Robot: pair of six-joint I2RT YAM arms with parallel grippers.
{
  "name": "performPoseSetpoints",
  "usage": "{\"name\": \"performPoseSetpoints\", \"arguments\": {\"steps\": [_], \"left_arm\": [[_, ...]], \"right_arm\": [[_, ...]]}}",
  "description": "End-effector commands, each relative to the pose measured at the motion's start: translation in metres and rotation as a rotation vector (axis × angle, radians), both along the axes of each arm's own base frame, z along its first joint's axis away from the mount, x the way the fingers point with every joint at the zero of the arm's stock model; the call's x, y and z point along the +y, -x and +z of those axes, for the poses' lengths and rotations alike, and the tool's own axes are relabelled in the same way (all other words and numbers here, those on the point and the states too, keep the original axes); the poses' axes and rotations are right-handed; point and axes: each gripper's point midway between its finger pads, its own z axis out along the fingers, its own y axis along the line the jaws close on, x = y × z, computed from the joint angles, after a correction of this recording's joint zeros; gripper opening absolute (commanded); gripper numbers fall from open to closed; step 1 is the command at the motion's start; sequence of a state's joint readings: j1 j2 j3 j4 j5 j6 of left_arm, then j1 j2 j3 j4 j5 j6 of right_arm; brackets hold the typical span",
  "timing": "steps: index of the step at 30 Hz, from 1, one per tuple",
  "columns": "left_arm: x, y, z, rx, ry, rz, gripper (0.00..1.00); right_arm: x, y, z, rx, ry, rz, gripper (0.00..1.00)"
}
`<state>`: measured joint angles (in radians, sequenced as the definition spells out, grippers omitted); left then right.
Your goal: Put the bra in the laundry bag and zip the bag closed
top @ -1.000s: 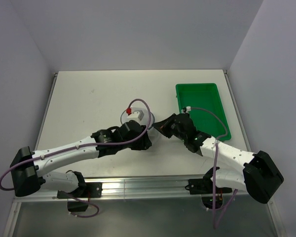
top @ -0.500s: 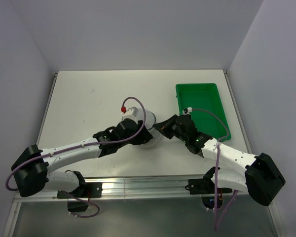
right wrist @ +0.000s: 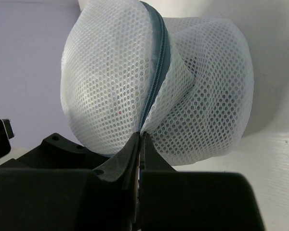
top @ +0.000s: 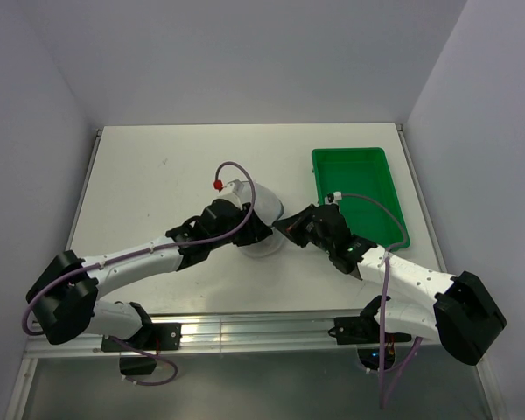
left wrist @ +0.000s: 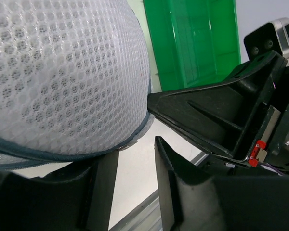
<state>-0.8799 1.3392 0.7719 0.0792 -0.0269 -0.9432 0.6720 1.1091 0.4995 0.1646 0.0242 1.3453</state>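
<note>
**A:** How far along is it, starting from the left?

**B:** The left end effector [left wrist: 135, 161] is held well above the table beside the laundry bag [left wrist: 62, 72], which lies mid-table [top: 157, 175]; its fingers stand apart with nothing between them; the bag's dark zipper [left wrist: 135, 137] edge lies just over their tips.

**A:** And the bra?

**B:** I see no black fabric on the table, nor in the green tray [top: 350, 166] at the far right; the bag bulges round, so I judge the bra to be inside, though the mesh does not let me confirm it.

**A:** What is the right side doing?

**B:** The right end effector [right wrist: 140, 139] is pressed together on the bag, right at the zipper line; whether it pinches the slider or only the seam, I cannot tell.

**A:** So is it zipped?

**B:** In the right wrist view, the stretch of zipper running up from those fingers looks closed; the rest curves out of sight over the bag. Loading looks done and closing looks late or finished; what seems left is the last bit of zip, if any, and letting go.
</note>
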Motion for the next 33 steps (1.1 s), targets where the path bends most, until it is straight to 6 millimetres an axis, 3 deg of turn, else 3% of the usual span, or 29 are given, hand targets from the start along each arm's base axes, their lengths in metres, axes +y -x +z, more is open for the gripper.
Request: {"name": "performPoseSetpoints", "arguments": {"steps": [1,20,26,27,33], "left_arm": [[-0.015,-0.003,0.023,-0.053,0.072,-0.050,0.41],[-0.005,0.002,0.021,-0.040,0.056,-0.032,0.19],[-0.002,0.003,0.021,-0.036,0.046,-0.030,0.06],[-0.001,0.003,0.022,-0.036,0.046,-0.029,0.00],[0.009,0.010,0.024,-0.026,0.022,-0.031,0.00]], "right_arm": [[0.002,0.000,0.010,-0.033,-0.026,0.001,0.00],[0.001,0.000,0.005,-0.029,-0.007,-0.004,0.00],[0.000,-0.001,0.004,-0.030,0.006,-0.004,0.00],[-0.001,-0.001,0.003,-0.032,0.014,-0.005,0.00],[-0.008,-0.004,-0.002,-0.043,0.085,-0.016,0.00]]}}
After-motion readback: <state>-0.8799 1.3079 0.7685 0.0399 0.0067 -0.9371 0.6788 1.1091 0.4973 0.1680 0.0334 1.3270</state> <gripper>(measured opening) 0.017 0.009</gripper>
